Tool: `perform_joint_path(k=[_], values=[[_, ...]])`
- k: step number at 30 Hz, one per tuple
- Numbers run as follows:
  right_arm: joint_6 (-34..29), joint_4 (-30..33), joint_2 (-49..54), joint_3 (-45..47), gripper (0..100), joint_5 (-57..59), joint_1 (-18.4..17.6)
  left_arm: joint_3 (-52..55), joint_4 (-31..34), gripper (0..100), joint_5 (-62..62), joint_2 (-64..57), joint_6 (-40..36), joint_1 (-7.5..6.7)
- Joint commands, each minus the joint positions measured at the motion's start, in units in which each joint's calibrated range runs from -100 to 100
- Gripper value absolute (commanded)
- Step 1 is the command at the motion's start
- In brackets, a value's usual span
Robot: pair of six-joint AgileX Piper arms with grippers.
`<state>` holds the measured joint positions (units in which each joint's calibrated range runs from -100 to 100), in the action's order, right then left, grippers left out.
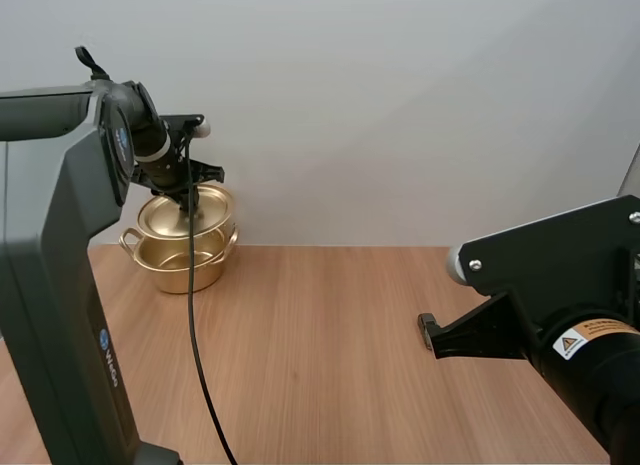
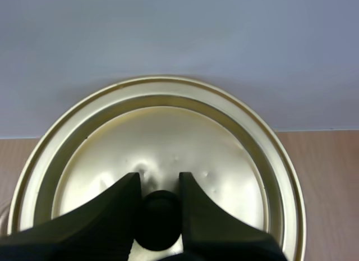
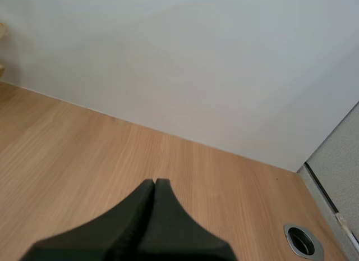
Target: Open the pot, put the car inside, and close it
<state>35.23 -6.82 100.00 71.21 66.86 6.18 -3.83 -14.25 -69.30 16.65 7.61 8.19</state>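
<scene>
Wooden table (image 1: 350, 315), gold pot (image 1: 182, 267) at its far left by the wall, gold lid (image 2: 168, 132) tilted just above the rim, hiding only part of the inside, left gripper (image 2: 159, 178) pinching the lid's black knob (image 2: 160, 221), right gripper (image 3: 154, 185) closed tight above the tabletop

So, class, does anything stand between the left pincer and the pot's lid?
Nothing visible does. The left pincer pinches the black knob of the lid, which sits raised over the pot.
</scene>
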Motion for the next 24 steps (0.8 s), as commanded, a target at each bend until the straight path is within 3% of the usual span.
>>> perform_joint_path(k=[1, 10, 19, 20, 24], values=[[1.11, 0.24, 0.0, 1.1, 0, -2.14, 0.02, -0.07, -0.91, 0, -0.17, -3.51, 0.03, 0.03], [1.23, -0.63, -8.69, 4.67, 0, -13.68, 0.02, -0.07, -3.76, 0, -0.25, -19.82, 1.14, 0.03], [3.16, -1.6, -30.76, 1.58, 0, -19.99, 0.02, -0.07, -15.92, 0, 0.59, -39.6, 1.04, 1.04], [3.16, -2.36, -34.1, 0.48, 5, -19.99, 0.02, -0.07, -16.46, 0, 0.96, -41.86, 1.04, 1.04], [3.16, -3.25, -46.23, -4.8, 42, -19.99, 0.02, -0.07, -16.91, 0, 2.35, -49.92, 1.04, 1.04]])
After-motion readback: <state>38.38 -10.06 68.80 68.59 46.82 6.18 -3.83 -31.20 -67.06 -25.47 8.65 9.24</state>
